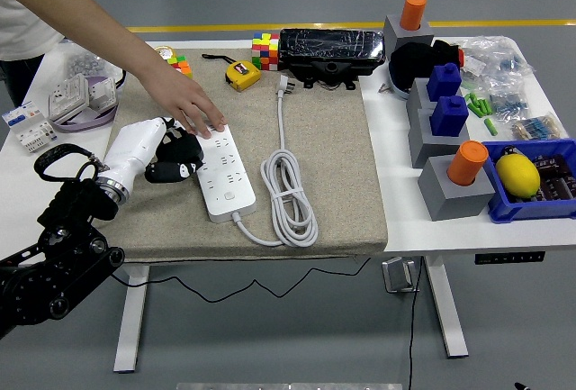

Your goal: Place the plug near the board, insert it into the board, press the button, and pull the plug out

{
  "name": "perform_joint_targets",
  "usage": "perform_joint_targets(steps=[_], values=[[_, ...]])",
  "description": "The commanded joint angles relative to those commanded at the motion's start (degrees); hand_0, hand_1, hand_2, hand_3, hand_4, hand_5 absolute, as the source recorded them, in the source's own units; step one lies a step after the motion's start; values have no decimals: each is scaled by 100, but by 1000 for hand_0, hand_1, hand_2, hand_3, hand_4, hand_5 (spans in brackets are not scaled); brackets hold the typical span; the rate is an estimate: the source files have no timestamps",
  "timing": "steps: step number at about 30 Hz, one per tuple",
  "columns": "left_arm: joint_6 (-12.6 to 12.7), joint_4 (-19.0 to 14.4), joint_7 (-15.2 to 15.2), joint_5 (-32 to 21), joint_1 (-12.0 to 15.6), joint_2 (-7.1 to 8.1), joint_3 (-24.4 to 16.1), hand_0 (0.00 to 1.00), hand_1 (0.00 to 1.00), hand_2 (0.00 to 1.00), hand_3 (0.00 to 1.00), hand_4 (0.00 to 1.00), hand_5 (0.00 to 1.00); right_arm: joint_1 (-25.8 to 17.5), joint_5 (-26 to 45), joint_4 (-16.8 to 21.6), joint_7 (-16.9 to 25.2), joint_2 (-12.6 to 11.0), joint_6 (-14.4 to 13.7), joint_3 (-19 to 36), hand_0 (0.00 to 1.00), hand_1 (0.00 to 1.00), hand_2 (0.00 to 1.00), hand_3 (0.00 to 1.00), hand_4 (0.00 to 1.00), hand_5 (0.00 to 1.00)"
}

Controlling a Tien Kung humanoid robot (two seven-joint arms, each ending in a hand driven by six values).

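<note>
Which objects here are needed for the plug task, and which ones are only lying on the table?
For the job: plug, its coiled cable, power strip, left hand.
Lying about: tape measure, colour cube, blue bin with yellow lemon, grey blocks.
</note>
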Motion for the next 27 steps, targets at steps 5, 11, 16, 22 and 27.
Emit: perform_joint_targets(steps=[5,11,16,22,27], values=[[-52,179,-31,-19,72,48,-61,390,390,380,482,611,81,3,-7,1,-1,7,1,-1,655,653,658,571,993,554],[-113,293,-67,-133,84,24,-75,465,449,427,521,625,101,26,-10,14,3,12,-1,18,655,653,658,570,993,555],[-194,320,15,-183,67,7,-98,546,501,495,565,647,108,25,-9,9,1,11,0,16,655,653,658,571,993,555],[-269,321,59,-236,99,23,-143,666,621,539,579,792,222,14,-11,4,-1,16,2,18,654,653,658,571,993,555],[-325,231,89,-238,133,35,-216,717,727,649,648,936,237,17,-12,1,-1,13,2,16,656,653,658,571,993,554]])
